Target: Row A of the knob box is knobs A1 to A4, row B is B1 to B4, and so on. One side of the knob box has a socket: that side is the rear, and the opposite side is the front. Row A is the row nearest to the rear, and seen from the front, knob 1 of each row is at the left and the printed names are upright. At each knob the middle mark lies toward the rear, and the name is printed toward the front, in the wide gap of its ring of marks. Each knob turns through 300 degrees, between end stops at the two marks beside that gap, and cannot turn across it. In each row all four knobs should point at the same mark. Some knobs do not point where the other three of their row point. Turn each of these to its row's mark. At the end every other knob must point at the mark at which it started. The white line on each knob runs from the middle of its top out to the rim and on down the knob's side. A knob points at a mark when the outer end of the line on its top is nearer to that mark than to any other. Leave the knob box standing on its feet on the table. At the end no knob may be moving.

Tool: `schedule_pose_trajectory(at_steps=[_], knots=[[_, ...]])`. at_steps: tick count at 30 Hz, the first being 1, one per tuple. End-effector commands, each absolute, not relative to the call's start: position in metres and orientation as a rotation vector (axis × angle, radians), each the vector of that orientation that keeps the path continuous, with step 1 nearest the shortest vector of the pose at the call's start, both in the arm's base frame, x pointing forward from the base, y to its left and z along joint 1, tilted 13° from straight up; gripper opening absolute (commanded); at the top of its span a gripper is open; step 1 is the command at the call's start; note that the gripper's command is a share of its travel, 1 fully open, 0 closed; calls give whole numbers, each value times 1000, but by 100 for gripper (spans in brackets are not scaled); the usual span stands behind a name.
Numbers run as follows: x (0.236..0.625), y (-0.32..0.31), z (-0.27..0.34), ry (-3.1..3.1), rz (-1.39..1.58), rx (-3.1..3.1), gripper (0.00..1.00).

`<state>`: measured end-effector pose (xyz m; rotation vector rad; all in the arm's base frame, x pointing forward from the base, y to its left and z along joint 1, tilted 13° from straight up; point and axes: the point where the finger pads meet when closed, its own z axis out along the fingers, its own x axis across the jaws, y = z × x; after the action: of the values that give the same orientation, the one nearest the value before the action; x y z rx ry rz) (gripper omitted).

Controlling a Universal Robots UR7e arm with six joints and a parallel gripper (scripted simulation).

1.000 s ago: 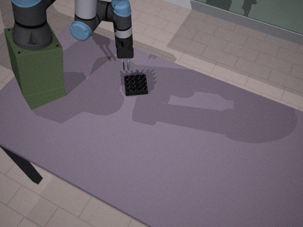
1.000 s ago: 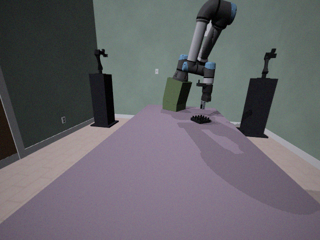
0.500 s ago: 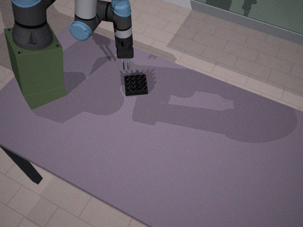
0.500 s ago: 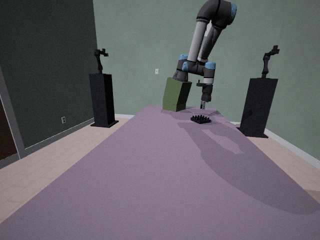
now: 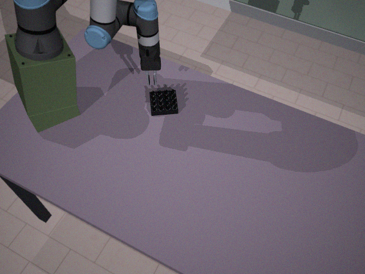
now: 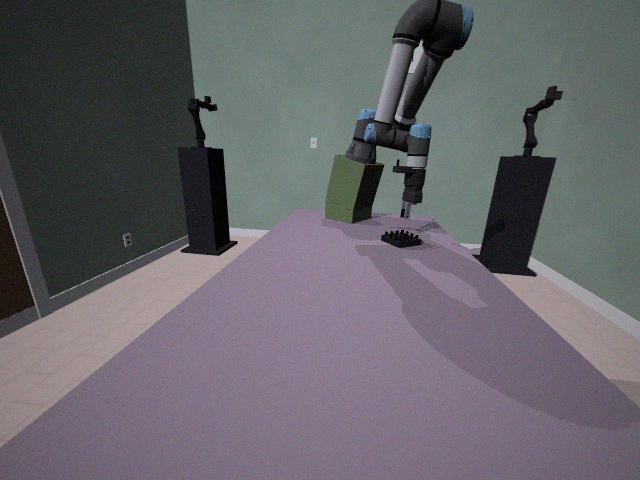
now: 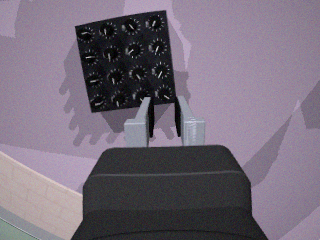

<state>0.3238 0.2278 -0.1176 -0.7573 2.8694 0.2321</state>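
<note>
Currently, gripper (image 7: 163,122): part-spread, nothing pinched, hung above knob box (image 7: 127,60) near edge. Risk: neighbouring knobs may be nudged if descent is misaligned.

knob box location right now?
In the top view the knob box stands on the purple table, right of the green pedestal, with the open, empty tool hovering just off its far edge.

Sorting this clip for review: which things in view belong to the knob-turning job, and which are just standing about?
Job:
- knob box on the table
- end effector, open, holding nothing, beside the box

Bystanders:
- green pedestal
- two black pedestals with small robot arms
</note>
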Motion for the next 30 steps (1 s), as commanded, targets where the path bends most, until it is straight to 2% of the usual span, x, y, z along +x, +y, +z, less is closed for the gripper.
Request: schedule_pose_trajectory(at_steps=[1,30], knots=[[324,228,-117,2868,232,-757,46],[325,229,-127,2868,233,-758,46]])
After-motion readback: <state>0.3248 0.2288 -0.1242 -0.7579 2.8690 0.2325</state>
